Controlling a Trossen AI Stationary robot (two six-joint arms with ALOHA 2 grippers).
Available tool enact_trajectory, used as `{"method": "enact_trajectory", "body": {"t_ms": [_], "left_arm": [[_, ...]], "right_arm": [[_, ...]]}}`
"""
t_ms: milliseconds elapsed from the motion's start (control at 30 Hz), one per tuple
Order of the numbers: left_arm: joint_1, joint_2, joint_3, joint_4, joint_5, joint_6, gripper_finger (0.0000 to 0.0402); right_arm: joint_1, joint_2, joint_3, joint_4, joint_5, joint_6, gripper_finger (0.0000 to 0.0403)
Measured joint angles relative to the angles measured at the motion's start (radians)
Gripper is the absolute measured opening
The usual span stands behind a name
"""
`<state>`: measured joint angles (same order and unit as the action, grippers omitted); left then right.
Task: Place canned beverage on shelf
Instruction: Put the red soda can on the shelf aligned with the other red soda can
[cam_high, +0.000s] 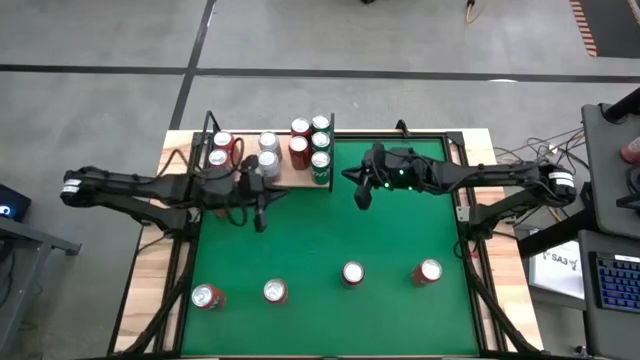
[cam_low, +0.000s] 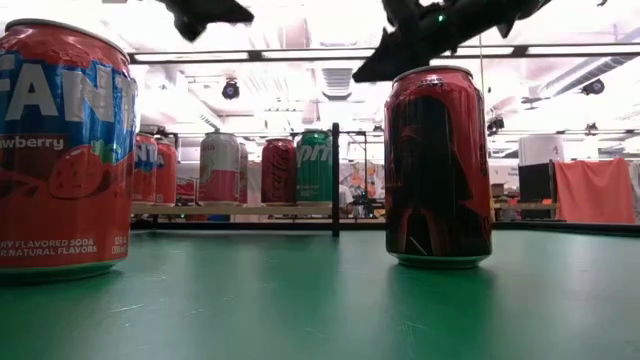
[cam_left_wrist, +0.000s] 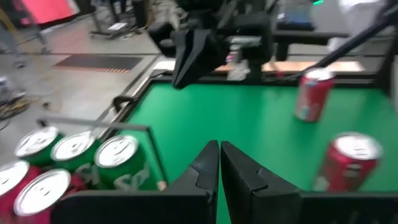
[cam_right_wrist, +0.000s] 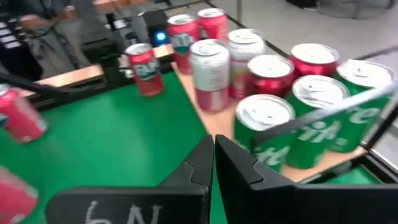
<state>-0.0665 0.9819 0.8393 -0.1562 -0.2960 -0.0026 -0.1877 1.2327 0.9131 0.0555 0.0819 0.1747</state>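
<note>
green felt table (cam_high: 330, 230), cans on shelf (cam_high: 290, 175), left gripper (cam_high: 261, 222) and right gripper (cam_high: 361, 200) pressed together, empty

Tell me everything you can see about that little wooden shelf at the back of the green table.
The shelf is a flat pale wood panel with thin black upright rods, one standing at its right end. It lies low at the table's far edge, left of centre, beside the green felt. It carries a cluster of upright cans: red cans, silver cans and green cans, packed close together. Neither gripper touches it; both hang shut nearby over the felt.
</note>
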Motion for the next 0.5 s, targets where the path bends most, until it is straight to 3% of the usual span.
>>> {"method": "enact_trajectory", "body": {"t_ms": [500], "left_arm": [[-0.279,0.061,0.269,-0.401,0.001,-0.194,0.0000]], "right_arm": [[0.083,-0.007,0.000,0.008,0.008,-0.006,0.0009]]}}
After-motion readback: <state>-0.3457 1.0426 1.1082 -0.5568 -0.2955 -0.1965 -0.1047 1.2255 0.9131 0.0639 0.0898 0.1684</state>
